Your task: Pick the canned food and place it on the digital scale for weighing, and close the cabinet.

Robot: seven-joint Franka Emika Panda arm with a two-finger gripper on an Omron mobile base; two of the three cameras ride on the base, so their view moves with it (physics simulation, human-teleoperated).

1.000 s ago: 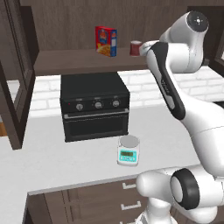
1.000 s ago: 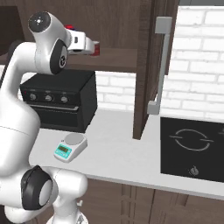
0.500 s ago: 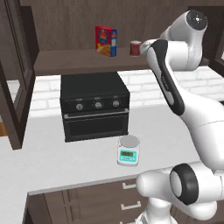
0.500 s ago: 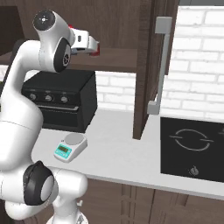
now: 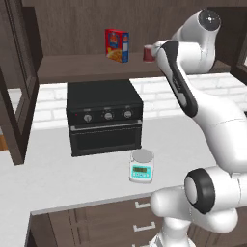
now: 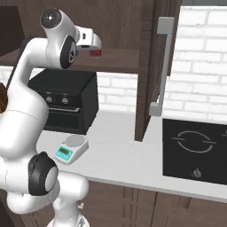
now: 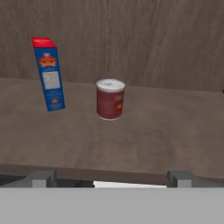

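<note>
Hand view looks onto the brown wooden shelf (image 7: 166, 131) inside the dark brown wall cabinet (image 6: 148, 66), whose door with a long silver handle stands open. Two things sit on that shelf: the small dark-red cylindrical can (image 7: 110, 99) with a pale top, and to its left, apart from it, a tall red-and-blue food box (image 7: 49, 73). The can stands upright, long axis vertical, pale lid up. Label print on both is too blurred to read. The gripper (image 7: 111, 177) is short of the can, its fingertips (image 7: 41, 177) spread wide, holding nothing. Below on the white counter (image 5: 58, 178), the white and teal digital scale (image 5: 142, 166) sits in front of the black toaster oven (image 5: 103, 116), its round grey plate bare.
</note>
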